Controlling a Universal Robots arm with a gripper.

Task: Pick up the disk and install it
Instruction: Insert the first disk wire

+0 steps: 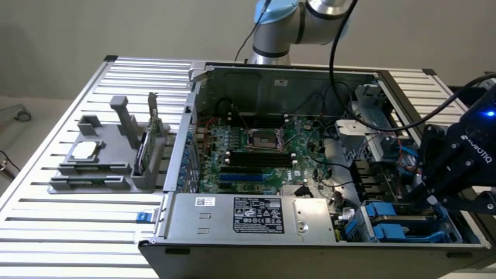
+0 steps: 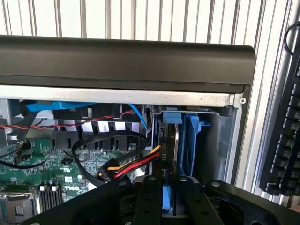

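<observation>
Gripping the disk (image 2: 191,140) | end effector (image 2: 168,183) narrow around its blue carrier | disk on edge in drive bay (image 2: 216,140)

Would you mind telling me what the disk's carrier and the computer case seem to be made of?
The carrier of the disk looks like bright blue moulded plastic, smooth and slightly glossy. The computer case looks like bare grey sheet metal, matt, with folded edges.
</observation>
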